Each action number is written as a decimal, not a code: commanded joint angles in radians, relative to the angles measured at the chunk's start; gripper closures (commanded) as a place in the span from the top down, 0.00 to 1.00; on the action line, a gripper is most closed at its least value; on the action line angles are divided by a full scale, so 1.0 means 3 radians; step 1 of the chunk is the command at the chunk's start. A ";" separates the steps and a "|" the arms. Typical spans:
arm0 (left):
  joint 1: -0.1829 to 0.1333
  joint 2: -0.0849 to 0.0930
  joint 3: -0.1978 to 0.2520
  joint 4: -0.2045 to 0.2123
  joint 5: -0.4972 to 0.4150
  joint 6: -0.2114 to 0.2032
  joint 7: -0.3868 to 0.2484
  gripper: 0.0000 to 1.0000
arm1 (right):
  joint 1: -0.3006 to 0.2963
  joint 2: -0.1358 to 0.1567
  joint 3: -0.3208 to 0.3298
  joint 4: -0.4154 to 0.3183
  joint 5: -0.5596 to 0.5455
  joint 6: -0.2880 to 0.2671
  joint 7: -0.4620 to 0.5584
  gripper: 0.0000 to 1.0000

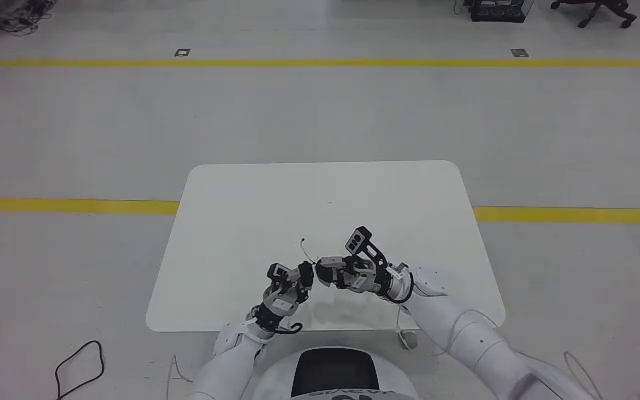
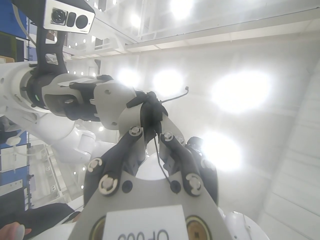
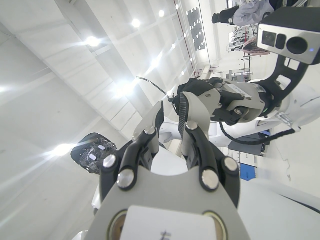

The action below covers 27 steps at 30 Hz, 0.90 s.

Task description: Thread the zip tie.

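Tabletop: white with rounded corners, standing on a pale floor that is crossed by yellow lines.
Left hand: in the air above the tabletop's near edge, about midway along it. Its fingers are pinched together on the zip tie.
Zip tie: a thin dark strap, clear of the tabletop and above its near part. One stretch runs back between the left hand's fingers toward the palm. The other sticks out past the fingertips, curves toward the tabletop's middle and ends in a small head.
Right hand: above the same near edge of the tabletop, tip to tip with the left hand. Its fingers are a narrow gap apart, with the strap at the mouth of that gap. Whether either pad touches the strap cannot be told.
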 commanded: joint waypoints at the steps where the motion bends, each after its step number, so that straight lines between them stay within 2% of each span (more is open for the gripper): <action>1: -0.0005 0.0000 0.0005 0.0005 0.0002 0.0000 0.0002 0.00 | -0.0001 -0.0009 0.0012 0.0016 -0.0010 0.0009 0.0004 0.11; 13: -0.0011 -0.0001 0.0016 0.0017 -0.0001 0.0000 -0.0010 0.00 | -0.0010 -0.0054 0.0083 0.0076 -0.0060 0.0041 0.0019 0.10; 16: -0.0014 -0.0001 0.0019 0.0020 0.0001 0.0000 -0.0017 0.00 | -0.0014 -0.0064 0.0101 0.0085 -0.0072 0.0049 0.0024 0.07; 18: -0.0014 0.0000 0.0020 0.0021 0.0000 0.0000 -0.0023 0.00 | -0.0017 -0.0070 0.0114 0.0092 -0.0082 0.0055 0.0027 0.00; 27: -0.0014 0.0001 0.0026 0.0026 -0.0007 0.0000 -0.0018 0.00 | -0.0028 -0.0092 0.0163 0.0116 -0.0156 0.0062 0.0022 0.00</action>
